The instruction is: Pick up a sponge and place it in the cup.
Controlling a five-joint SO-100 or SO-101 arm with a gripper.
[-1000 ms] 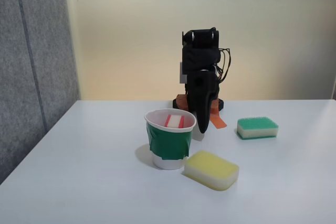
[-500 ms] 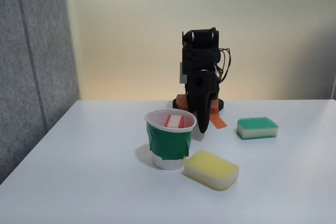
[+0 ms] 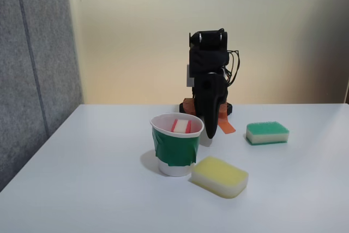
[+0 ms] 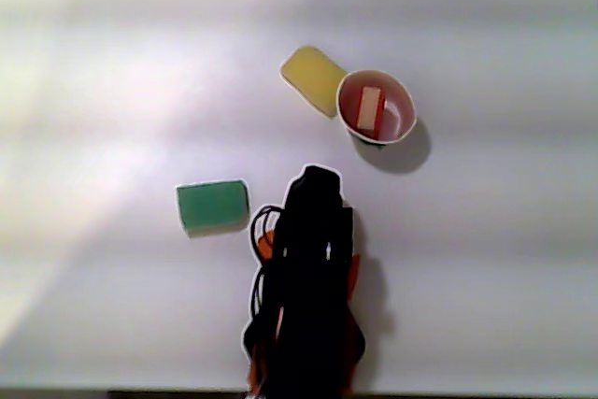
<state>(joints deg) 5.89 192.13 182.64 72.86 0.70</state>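
One sponge (image 3: 181, 125) stands inside the cup (image 3: 175, 150) – gripper (image 3: 210, 133) state unclear, no writing legible

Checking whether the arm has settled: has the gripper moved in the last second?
No. In the fixed view the gripper hangs at the same spot beside the cup rim, tip pointing down behind it.

Yellow sponge (image 3: 219, 176) flat on white table (image 3: 98, 189); green-topped sponge (image 3: 266, 132) well apart, farther back right.

The fixed view is evenly, softly lit; the other view is washed out with banded glare across the table (image 4: 112, 63) (soft focus), shadows falling right of the cup (image 4: 404, 128).
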